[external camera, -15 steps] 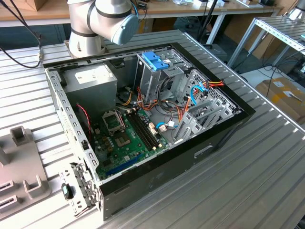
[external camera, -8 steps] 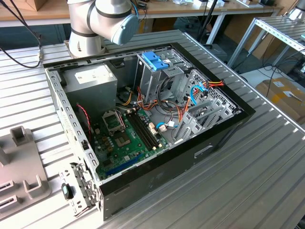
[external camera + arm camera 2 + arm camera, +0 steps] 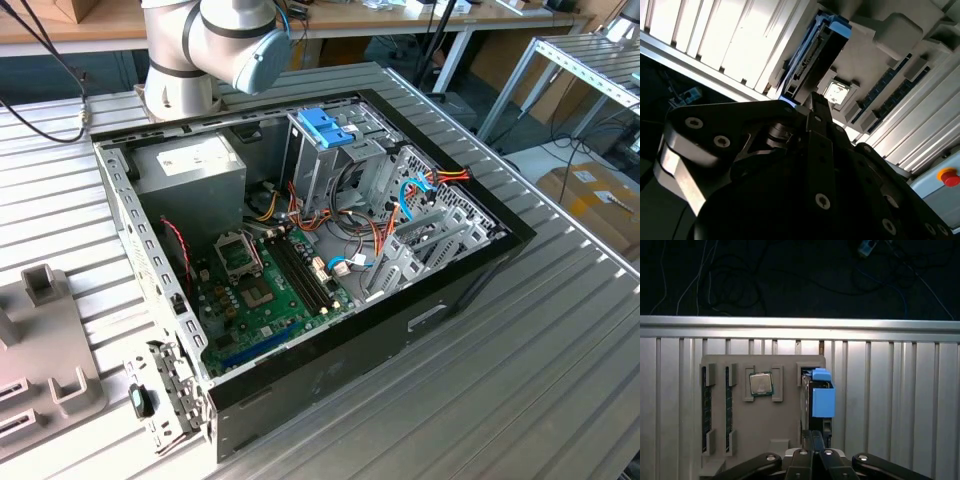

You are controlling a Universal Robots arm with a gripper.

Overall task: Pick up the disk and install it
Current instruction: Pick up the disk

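one disk (image 3: 818, 396) stands on edge in a slot of the grey holder (image 3: 785, 420), likely so its narrow sides are offered for a grasp; the gripper (image 3: 814, 435) hangs at its near end, jaws pressed together, seemingly holding nothing; the open computer case (image 3: 330, 385) sits near the holder.

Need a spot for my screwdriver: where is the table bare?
The widest bare stretch of table lies between the computer case and the table edge on the exterior view's right. The strip along the case's black wall is bare too. It is crowded on the exterior view's left by the grey tray, and inside the case.
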